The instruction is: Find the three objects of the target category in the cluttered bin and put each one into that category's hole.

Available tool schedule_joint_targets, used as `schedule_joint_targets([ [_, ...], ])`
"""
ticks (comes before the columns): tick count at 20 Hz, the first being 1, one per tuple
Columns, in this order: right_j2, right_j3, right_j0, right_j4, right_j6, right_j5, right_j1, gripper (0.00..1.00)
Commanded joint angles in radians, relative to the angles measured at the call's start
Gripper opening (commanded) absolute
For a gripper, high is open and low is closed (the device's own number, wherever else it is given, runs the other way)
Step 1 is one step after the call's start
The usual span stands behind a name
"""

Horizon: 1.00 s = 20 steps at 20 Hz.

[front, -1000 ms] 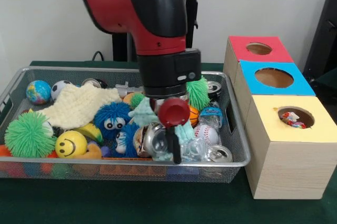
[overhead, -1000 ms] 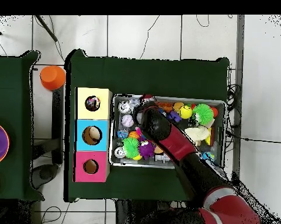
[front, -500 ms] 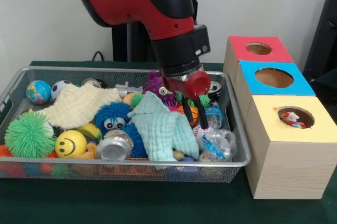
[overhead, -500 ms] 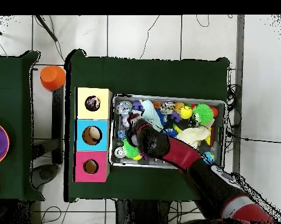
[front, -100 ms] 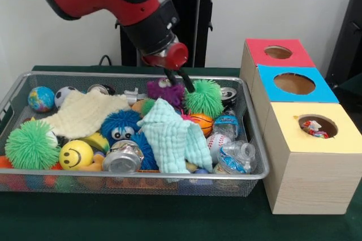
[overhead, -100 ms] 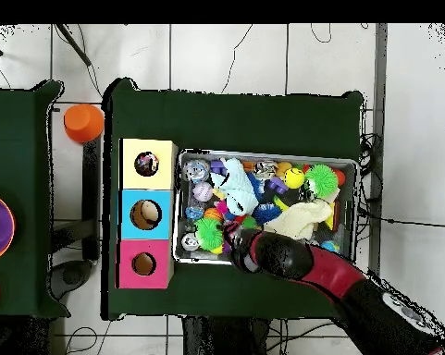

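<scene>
Everything is placed here in relation to the wire mesh bin (front, -100 ms: 257, 174), which is seen on a dark green table cover (front, -100 ms: 141, 218). Along the near wall of the bin a crushed metal can (front, -100 ms: 121, 158) is seen, with a smooth yellow smiley ball (front, -100 ms: 76, 155) just beside it and a spiky green ball (front, -100 ms: 30, 145) near the corner. Toward the boxes, a crumpled clear plastic bottle (front, -100 ms: 235, 158) lies at the near wall, and a baseball (front, -100 ms: 220, 143) is touching it.

In the middle of the bin a pale green waffle cloth (front, -100 ms: 173, 136) is draped over other things, so the objects under it cannot be told. A fuzzy blue ball with eyes (front, -100 ms: 120, 126) lies beside it, and a cream knitted cloth (front, -100 ms: 85, 113) is spread further along. Behind the green cloth a small basketball (front, -100 ms: 201, 123) is partly hidden.

At the far wall a fuzzy purple toy (front, -100 ms: 165, 91) and a second spiky green ball (front, -100 ms: 203, 98) are found, with a globe ball (front, -100 ms: 41, 99) in the far corner.

The gripper (front, -100 ms: 180, 81) is raised just over the purple toy; its two dark fingers are spread a little apart and nothing is held between them.

Beside the bin three wooden boxes stand in a row: the yellow box (front, -100 ms: 308, 156) nearest, whose round hole already contains some wrapped thing, then the blue box (front, -100 ms: 294, 85), then the red box (front, -100 ms: 277, 52).
</scene>
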Motion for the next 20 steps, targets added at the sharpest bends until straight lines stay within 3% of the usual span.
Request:
schedule_joint_targets([
  [1,0.008,-0.009,0.01,-0.268,-0.223,-0.061,0.023,1.0],
  [2,-0.092,-0.051,0.094,-0.347,-0.1,-0.225,0.006,1.0],
  [4,-0.231,-0.092,0.211,-0.385,0.061,-0.385,-0.006,1.0],
  [7,-0.34,-0.087,0.299,-0.306,0.174,-0.529,-0.007,1.0],
  [10,-0.358,-0.043,0.319,-0.196,0.2,-0.6,-0.011,1.0],
  [13,-0.373,-0.021,0.35,-0.136,0.183,-0.625,-0.025,1.0],
  [17,-0.404,-0.004,0.39,-0.096,0.156,-0.656,-0.053,1.0],
  [20,-0.484,-0.02,0.458,-0.083,0.132,-0.702,-0.053,1.0],
])
